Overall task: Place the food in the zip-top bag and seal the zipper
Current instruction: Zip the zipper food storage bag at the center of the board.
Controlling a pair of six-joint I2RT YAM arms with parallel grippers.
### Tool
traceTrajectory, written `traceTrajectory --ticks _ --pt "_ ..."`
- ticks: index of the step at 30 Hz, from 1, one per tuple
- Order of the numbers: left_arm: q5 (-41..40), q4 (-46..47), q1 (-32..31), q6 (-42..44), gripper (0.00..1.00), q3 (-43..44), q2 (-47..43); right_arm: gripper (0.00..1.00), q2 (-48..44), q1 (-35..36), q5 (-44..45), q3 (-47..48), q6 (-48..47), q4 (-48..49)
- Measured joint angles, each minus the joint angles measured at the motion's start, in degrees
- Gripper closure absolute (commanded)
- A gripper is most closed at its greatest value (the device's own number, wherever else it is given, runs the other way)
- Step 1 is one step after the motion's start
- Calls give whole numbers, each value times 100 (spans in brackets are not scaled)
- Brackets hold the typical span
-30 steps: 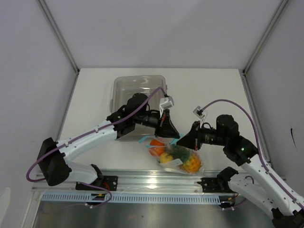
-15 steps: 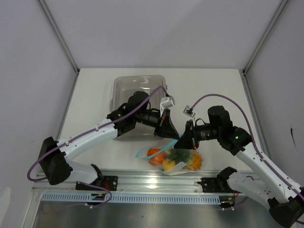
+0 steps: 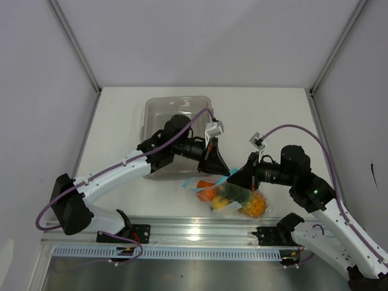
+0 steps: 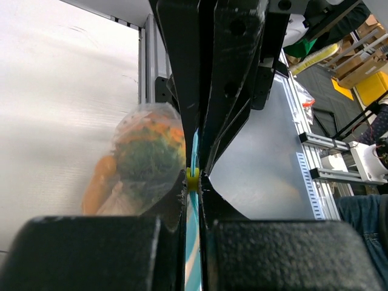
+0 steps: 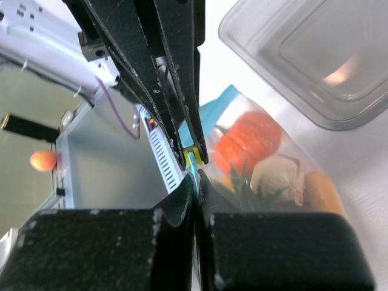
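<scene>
Tray of rigid clear grey plastic [image 3: 176, 109] sits rear-left on the white desk [image 3: 273, 115]. Left end effector [image 3: 225, 174] clamps the light blue zipper strip [image 4: 193, 242] of the clear crinkly bag [image 3: 233, 195], toy produce [image 3: 254, 206] inside, near the desk's front edge. Right end effector [image 3: 235, 179] clamps the same strip.

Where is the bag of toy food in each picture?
Top view: the zip-top bag is low in the middle.
Left wrist: left of centre.
Right wrist: right of centre, under the clear tray.
Shared landmark: the blue zipper along its mouth, seen in all three.
</scene>
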Motion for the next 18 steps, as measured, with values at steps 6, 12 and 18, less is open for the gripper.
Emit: traceTrajectory --ticks 6,12,18 --pt "-13 0 24 0 100 -15 0 100 -197 0 393 -168 326 221" --pt "-24 9 33 33 99 -155 -42 100 -212 -22 575 -232 516 297" --pt "-164 2 50 105 99 -442 -243 100 -203 -179 481 -232 529 295"
